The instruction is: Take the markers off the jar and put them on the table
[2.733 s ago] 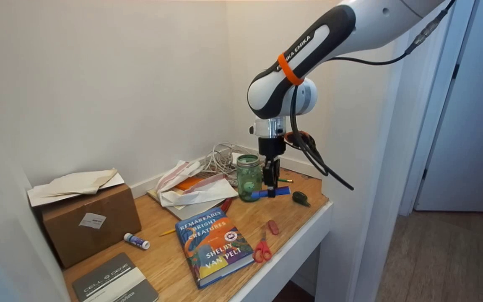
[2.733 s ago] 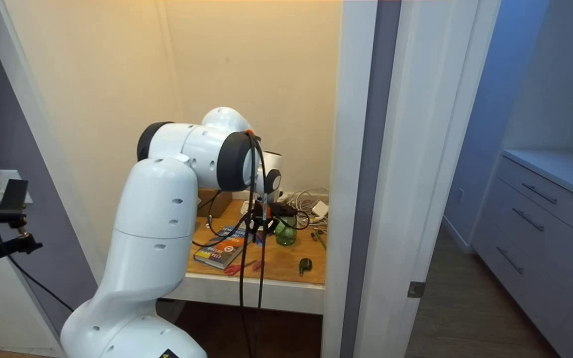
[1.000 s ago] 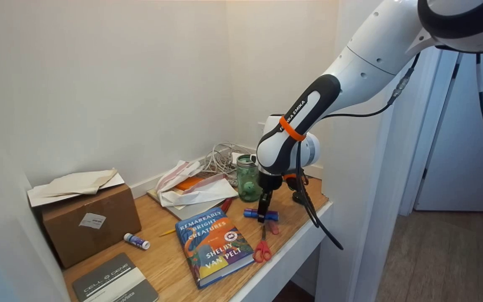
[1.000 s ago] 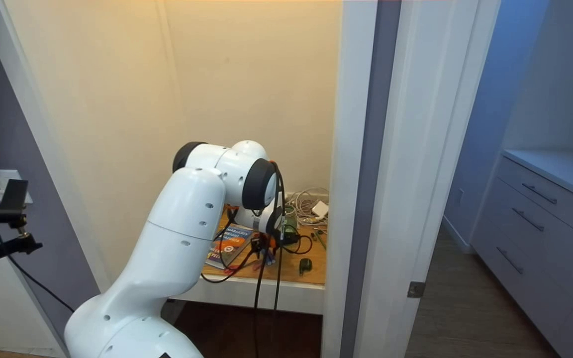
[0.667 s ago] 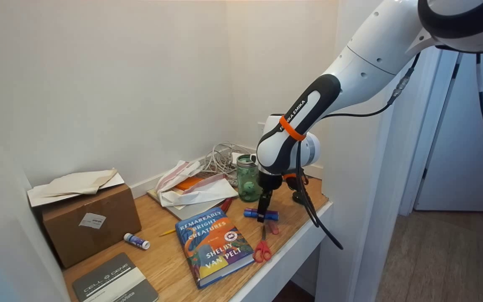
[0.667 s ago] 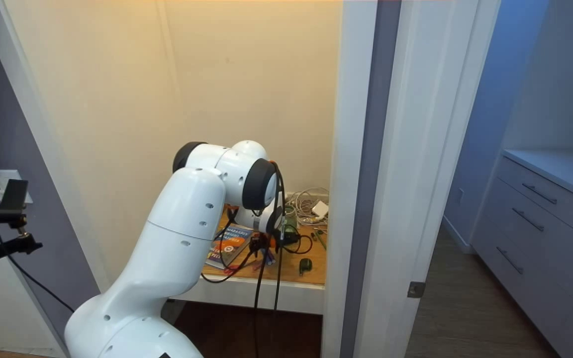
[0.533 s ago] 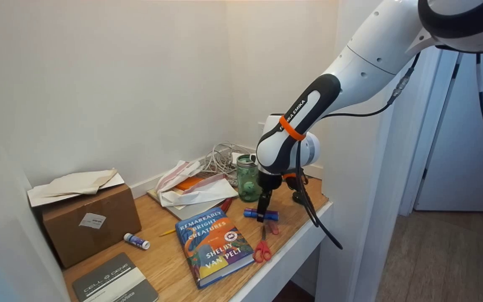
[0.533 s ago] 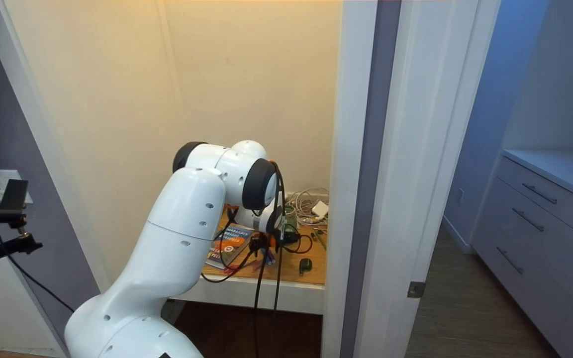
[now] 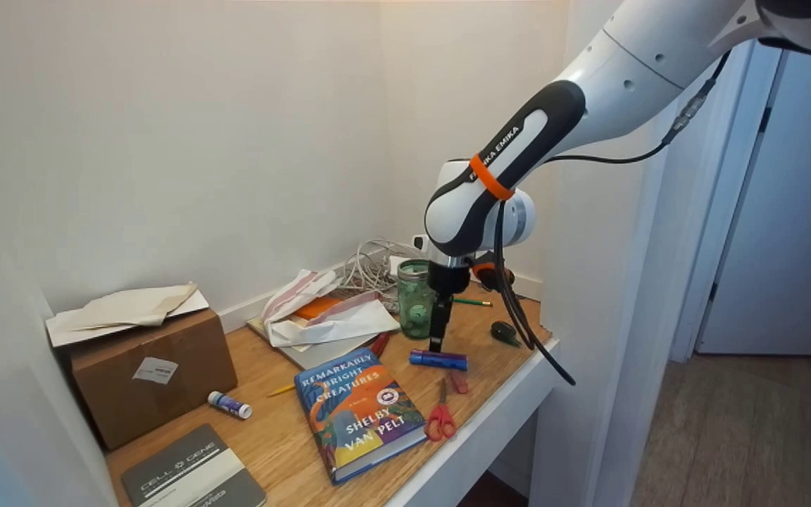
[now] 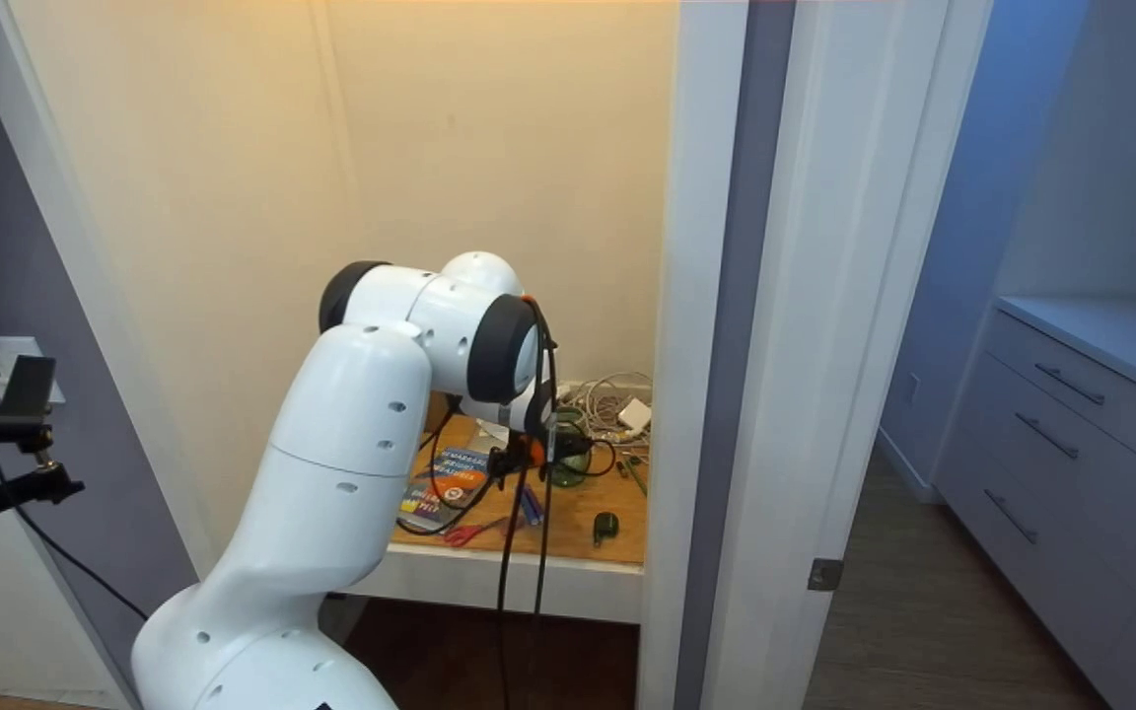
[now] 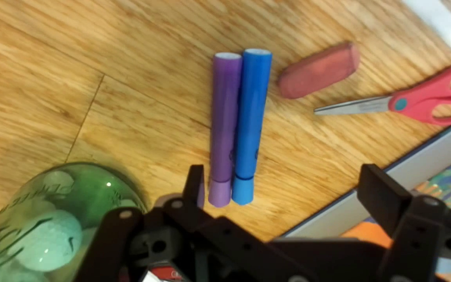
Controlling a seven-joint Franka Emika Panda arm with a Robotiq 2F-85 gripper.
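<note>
With my pincer (image 11: 282,181) spread wide, I judged a straight, slow lift best to avoid nudging the markers (image 11: 251,121)

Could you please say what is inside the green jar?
The wrist view shows a pale ball inside the green jar, among other unclear pale shapes; there, the pincer covers part.

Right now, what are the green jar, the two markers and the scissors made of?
Jar: most likely glass, shiny and see-through, with bright glints and a pale ball showing inside; clear plastic could look similar.
Purple marker and blue marker: probably plastic, smooth with a soft sheen.
Scissors: grey blades that look like metal, and smooth red handles, likely plastic, though I can't be sure.
</note>
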